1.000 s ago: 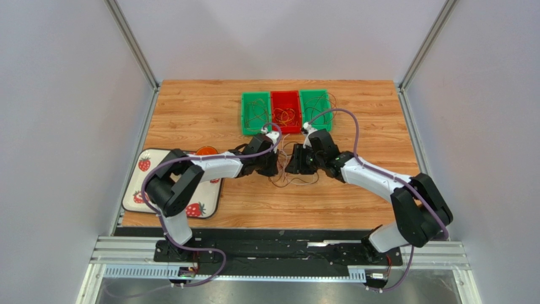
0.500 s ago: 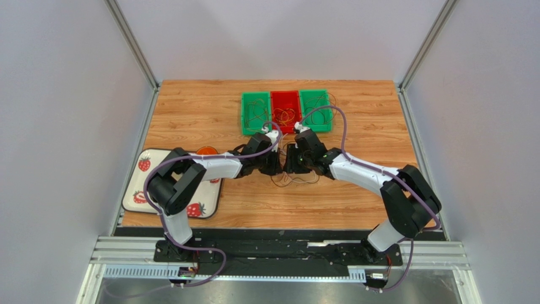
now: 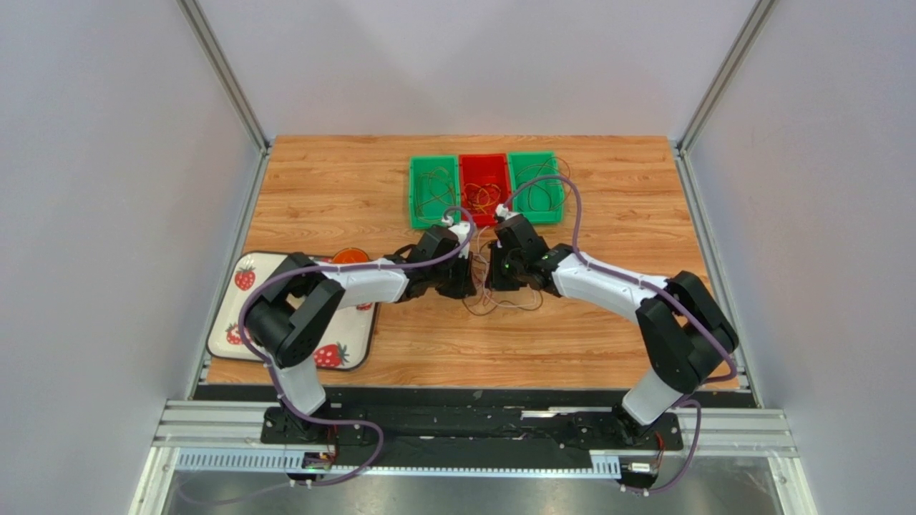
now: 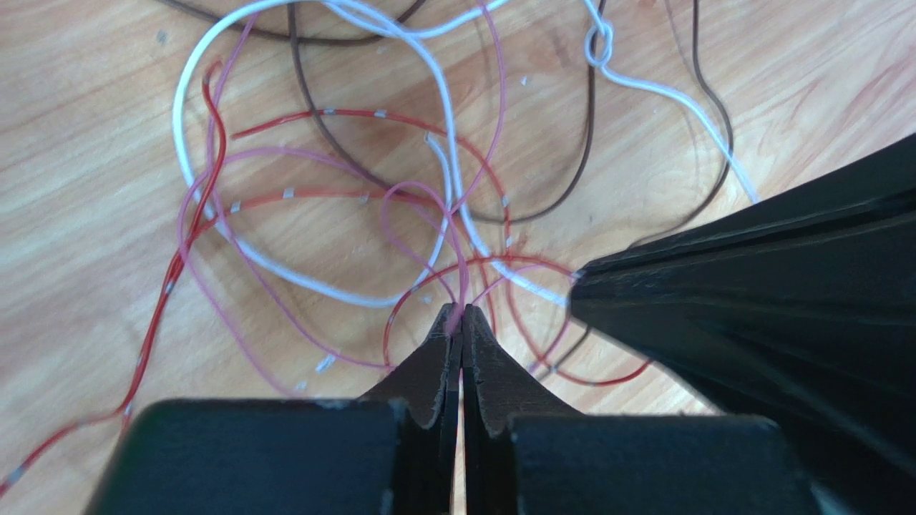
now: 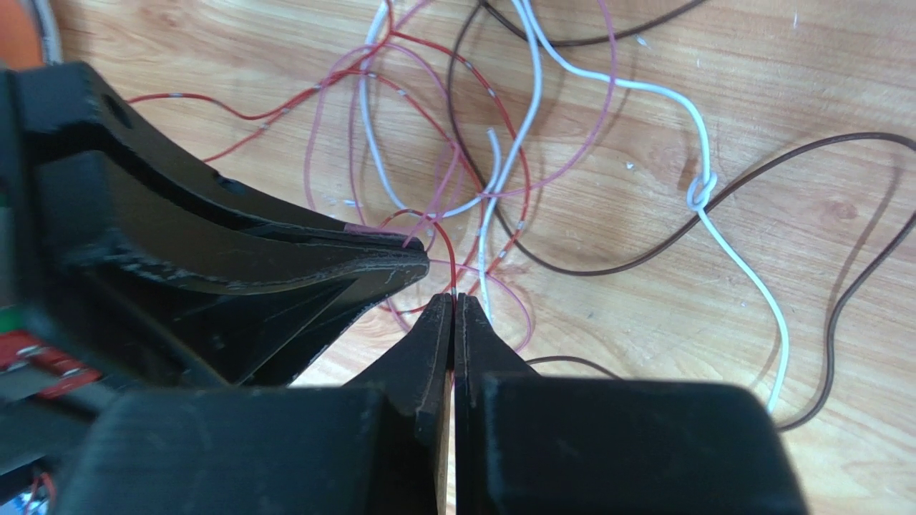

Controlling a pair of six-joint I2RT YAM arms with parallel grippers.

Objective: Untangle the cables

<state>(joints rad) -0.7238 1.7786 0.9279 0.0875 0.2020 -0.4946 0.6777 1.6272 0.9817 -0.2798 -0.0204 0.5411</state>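
Left gripper [image 4: 460,313], right gripper [image 5: 453,300] facing, tips nearly touching, jaws pressed closed.

Top camera looks down from behind; both wrist cameras face the same cables [image 4: 452,204] close up.

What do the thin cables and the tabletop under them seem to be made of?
Cables: probably plastic-insulated wire, smooth and slightly glossy; they bend in loose loops, and the white cable holds a small knot.
Tabletop: wood or wood-look laminate, with plank grain and a soft sheen; which of the two cannot be told.
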